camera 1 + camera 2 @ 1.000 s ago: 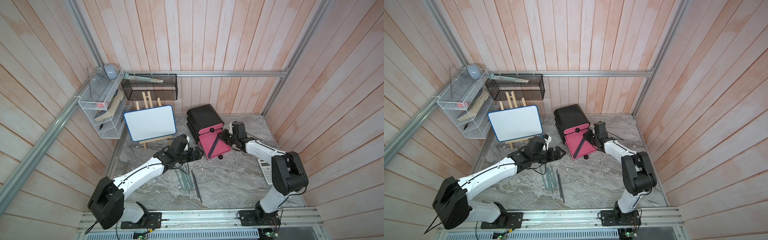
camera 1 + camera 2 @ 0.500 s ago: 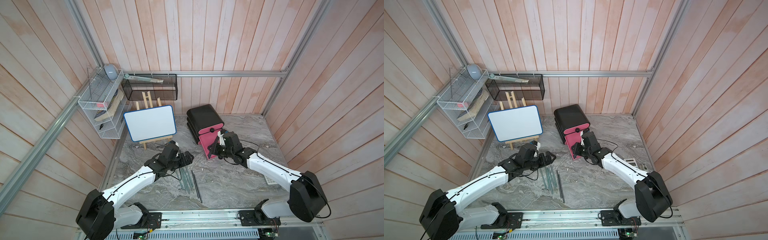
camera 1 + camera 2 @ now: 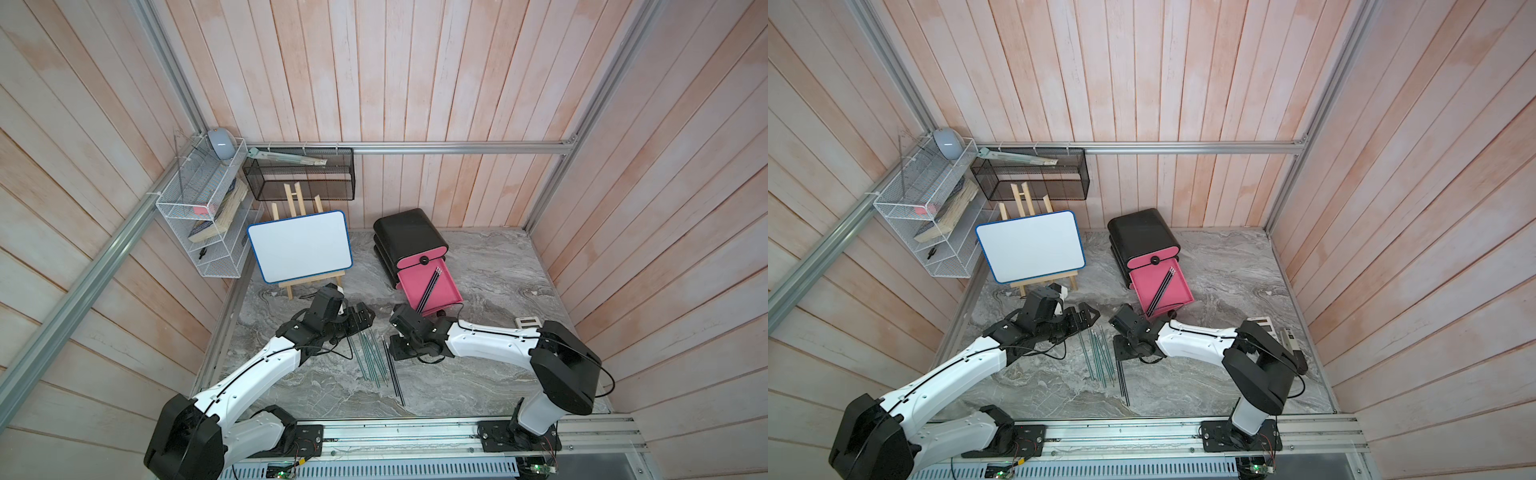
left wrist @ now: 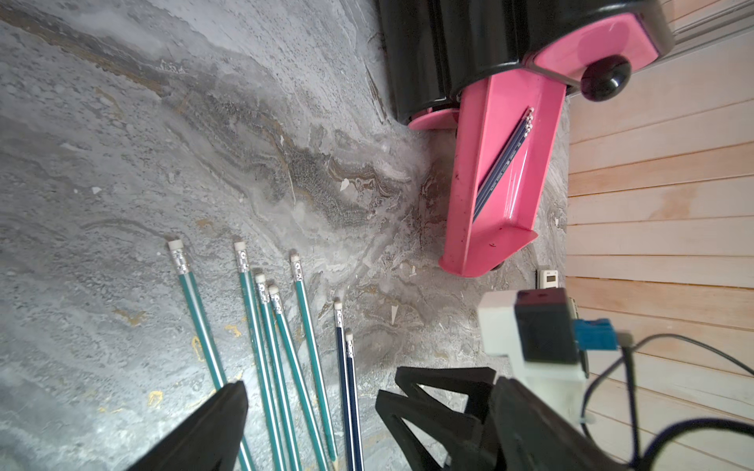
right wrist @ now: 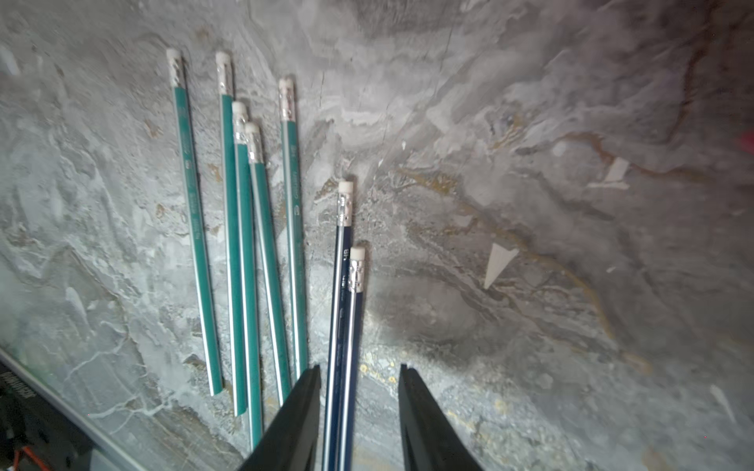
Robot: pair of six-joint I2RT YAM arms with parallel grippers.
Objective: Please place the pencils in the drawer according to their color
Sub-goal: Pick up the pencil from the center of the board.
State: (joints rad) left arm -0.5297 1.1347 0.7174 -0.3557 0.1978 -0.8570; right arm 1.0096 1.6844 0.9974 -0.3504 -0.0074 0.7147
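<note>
Right wrist: 2 dark navy eraser-tipped pencils [image 5: 346, 293] lie near-to-far, erasers far; right gripper [image 5: 359, 369] part-open astride them, unclamped; left gripper [image 4: 312, 389] wide apart.

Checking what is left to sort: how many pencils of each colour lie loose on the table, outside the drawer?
Teal-green pencils: 5
Dark navy pencils: 2
Total: 7
</note>
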